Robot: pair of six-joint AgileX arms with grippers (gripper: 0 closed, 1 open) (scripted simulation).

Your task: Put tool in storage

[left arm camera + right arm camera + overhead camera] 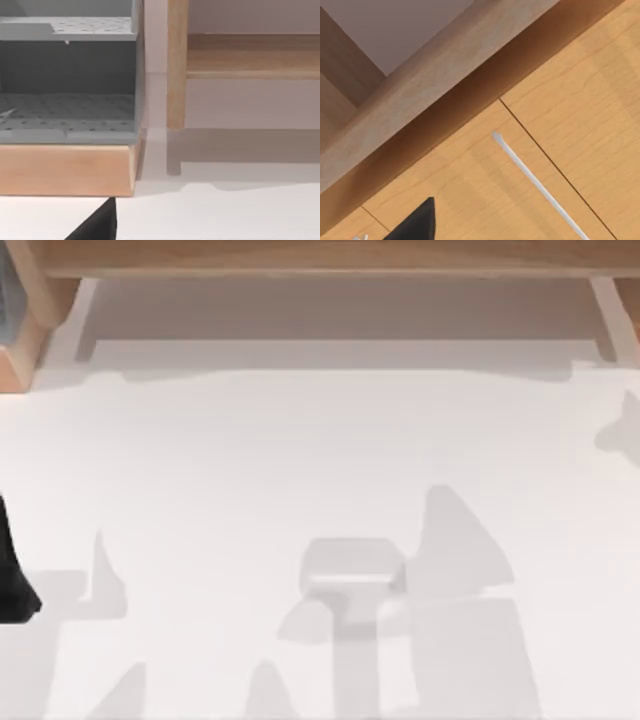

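Progress check: as far as I can judge, nothing is stowed yet. Closest in, a dark sliver of the left gripper (pixel 95 225) pokes into the left wrist view, and a similar sliver of the right gripper (pixel 415 222) into the right wrist view. How far open either one is, or whether it has hold of anything, I honestly can't tell. The left arm (pixel 12 575) sits at the left edge of the white table (pixel 300 440), which mostly carries soft grey shadows.

Where the tool is, I can't tell either, so no word on its shape or colour.

Further back, the left wrist camera faces the grey storage rack (pixel 67 115). It has two perforated levels on a wooden base (pixel 65 170), and both levels look bare. The right wrist camera is close to a wooden drawer front (pixel 470 190) with a thin white handle (pixel 535 180), and that drawer looks closed. Farthest off, a wooden shelf (pixel 330 255) runs along the table's far edge.

So my guess is that pretty much the whole job is left.
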